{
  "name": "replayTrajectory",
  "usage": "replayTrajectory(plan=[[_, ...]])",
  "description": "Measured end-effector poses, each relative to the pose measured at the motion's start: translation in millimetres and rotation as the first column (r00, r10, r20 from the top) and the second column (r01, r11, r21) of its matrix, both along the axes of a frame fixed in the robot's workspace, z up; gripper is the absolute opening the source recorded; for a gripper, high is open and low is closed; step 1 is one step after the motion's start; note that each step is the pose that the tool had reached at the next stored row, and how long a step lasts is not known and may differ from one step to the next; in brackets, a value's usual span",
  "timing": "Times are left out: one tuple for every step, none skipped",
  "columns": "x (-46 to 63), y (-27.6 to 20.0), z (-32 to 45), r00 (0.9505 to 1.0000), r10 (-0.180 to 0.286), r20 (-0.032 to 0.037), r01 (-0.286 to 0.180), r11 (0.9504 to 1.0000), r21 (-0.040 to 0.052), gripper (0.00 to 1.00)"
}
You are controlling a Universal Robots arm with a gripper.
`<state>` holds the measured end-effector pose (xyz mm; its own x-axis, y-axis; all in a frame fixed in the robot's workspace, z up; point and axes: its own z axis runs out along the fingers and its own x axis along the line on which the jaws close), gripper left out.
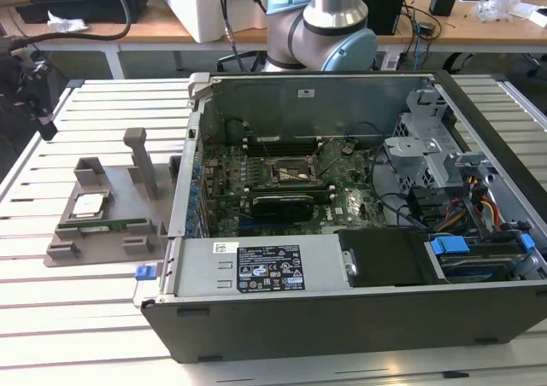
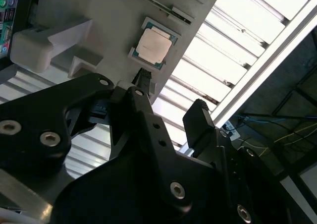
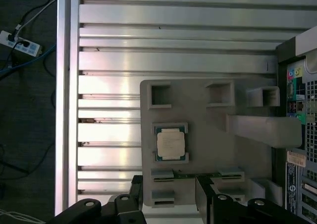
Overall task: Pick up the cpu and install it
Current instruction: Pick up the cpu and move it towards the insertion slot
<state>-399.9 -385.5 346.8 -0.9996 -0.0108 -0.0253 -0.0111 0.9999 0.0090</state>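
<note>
The cpu (image 3: 171, 143) is a small silver square with a thin green edge. It lies flat in a recess of the grey holder tray (image 3: 208, 154) on the slatted table, at the exterior view's left (image 1: 88, 204), and the second wrist view shows the cpu (image 2: 154, 46) too. My gripper (image 3: 168, 187) hangs well above the tray, open and empty, its two black fingers (image 2: 143, 83) spread apart and clear of the cpu. The gripper (image 1: 38, 104) sits high at the far left of the exterior view. The bare socket (image 1: 295, 174) lies on the motherboard inside the open computer case (image 1: 342, 275).
A tall grey post (image 1: 141, 160) rises from the tray beside the case wall. A green memory stick (image 3: 198, 174) lies in a slot next to the cpu. The table edge (image 3: 62, 110) drops to a floor with cables. A black graphics card (image 1: 278, 205) sits below the socket.
</note>
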Motion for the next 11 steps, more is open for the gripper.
replayTrajectory(plan=[[0.0, 0.0, -0.6, 1.0000, 0.000, 0.0000, 0.000, 1.0000, 0.0000, 0.54], [0.0, 0.0, -1.5, 1.0000, 0.000, 0.0000, 0.000, 1.0000, 0.0000, 0.54], [0.0, 0.0, -3.3, 1.0000, 0.000, 0.0000, 0.000, 1.0000, 0.0001, 0.54], [0.0, 0.0, -4.9, 1.0000, 0.000, 0.0000, 0.000, 1.0000, 0.0000, 0.54], [0.0, 0.0, -6.0, 1.0000, 0.000, 0.0000, 0.000, 1.0000, 0.0000, 0.54], [0.0, 0.0, -6.7, 1.0000, 0.000, 0.0001, 0.000, 1.0000, 0.0001, 0.54], [0.0, 0.0, -7.3, 1.0000, 0.000, 0.0000, 0.000, 1.0000, 0.0000, 0.54], [0.0, 0.0, -8.9, 1.0000, 0.000, 0.0000, 0.000, 1.0000, 0.0000, 0.54], [0.0, 0.0, -10.5, 1.0000, 0.000, -0.0001, 0.000, 1.0000, 0.0000, 0.54], [0.0, 0.0, -11.8, 1.0000, 0.000, 0.0000, 0.000, 1.0000, 0.0000, 0.54], [0.0, 0.0, -13.0, 1.0000, 0.000, 0.0000, 0.000, 1.0000, 0.0000, 0.54]])
